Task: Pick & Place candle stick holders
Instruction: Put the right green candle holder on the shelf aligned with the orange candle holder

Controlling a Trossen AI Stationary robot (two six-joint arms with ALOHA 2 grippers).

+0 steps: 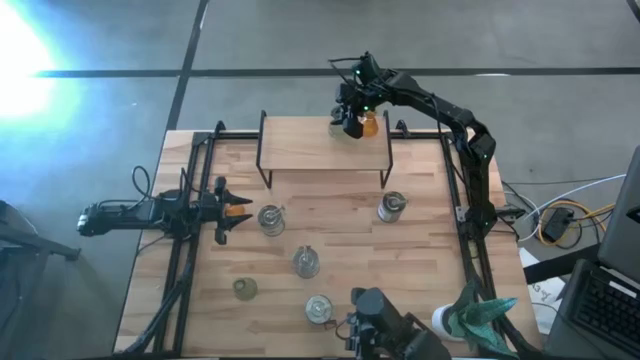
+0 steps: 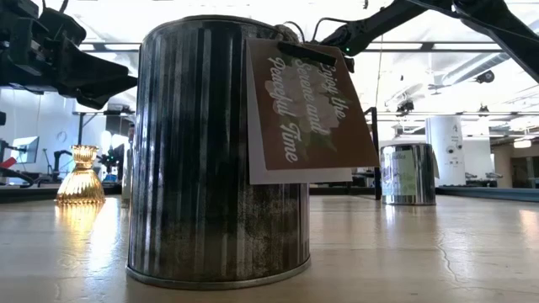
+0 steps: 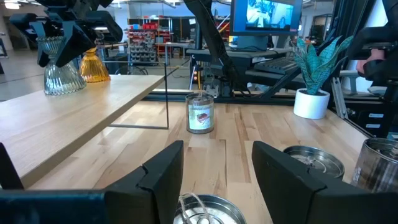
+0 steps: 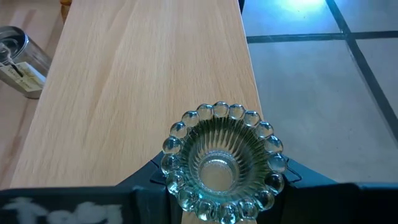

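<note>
Middle and near part of the table [image 1: 420, 260]: four silvery tins stand loose on the wood, not yet collected. The closest tin [image 1: 318, 309] fills the low view, a paper tag hanging off its top. Beyond it sit another tin [image 1: 305, 262], a third [image 1: 270, 218] just in front of the left arm, and a fourth [image 1: 391, 207] below the shelf's right leg. One pale green glass holder [image 1: 245, 289] also waits on the tabletop, apart from the tins. A teal spiky plant [image 1: 478, 312] in a white pot stands at the right corner, out of the work.

Left gripper [image 3: 214, 171] hangs well above the wood at the left side with its jaws parted and nothing between them, aimed across the table at the tins. Judgement: it waits, lined up for a next pick.

Far end: a raised wooden shelf [image 1: 310, 142] on black wire legs looks like the drop-off. An amber glass holder [image 1: 369, 123] already stands on it. Right gripper [image 4: 217, 180] is over the shelf's far edge, clamped on a pale green ribbed holder [image 4: 219, 162], mouth up. In the left wrist view its base looks down on the board beside the amber one. Judgement: held upright so it lands stable; release is the step pending.
</note>
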